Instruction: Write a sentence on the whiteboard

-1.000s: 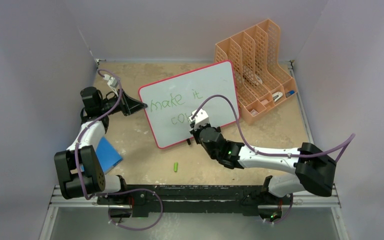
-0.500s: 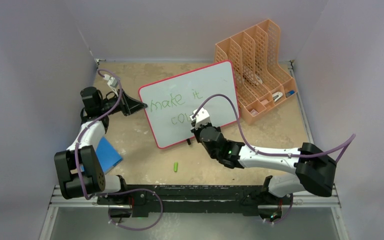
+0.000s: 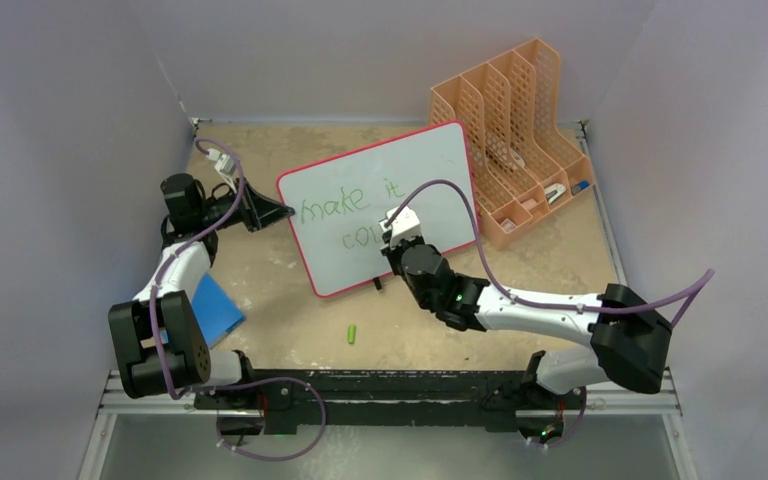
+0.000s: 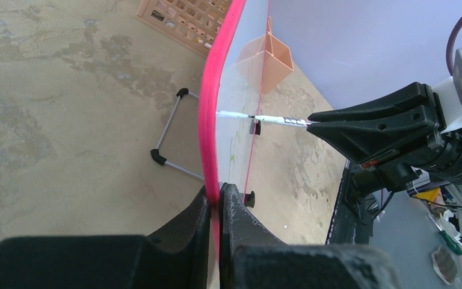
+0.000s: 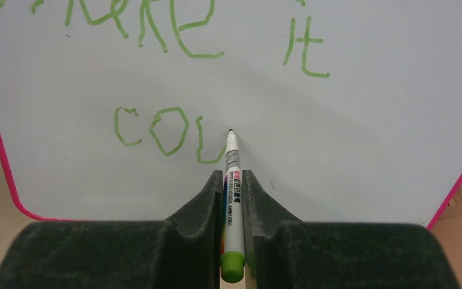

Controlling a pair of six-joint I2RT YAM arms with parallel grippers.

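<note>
The whiteboard (image 3: 430,170), white with a pink-red rim, stands tilted on the table. My left gripper (image 3: 282,211) is shut on its left rim (image 4: 212,120), one finger on each face. The green sentence reads "make it" (image 3: 348,204) with "cou" (image 5: 168,135) below. My right gripper (image 5: 233,174) is shut on a white marker (image 5: 233,198) with a green end. The marker's tip touches the board at the top of the "u"'s right stroke. From the left wrist the marker (image 4: 277,120) shows meeting the board's face.
An orange mesh file organizer (image 3: 515,140) stands right behind the board's far right corner. A green marker cap (image 3: 353,333) lies on the table near the front. A blue pad (image 3: 218,305) lies by the left arm. The board's wire stand (image 4: 168,135) rests behind it.
My right gripper and the marker have slid a little up the board, away from the arm bases, drawing the "u"'s right stroke. The left gripper and board have not moved.
</note>
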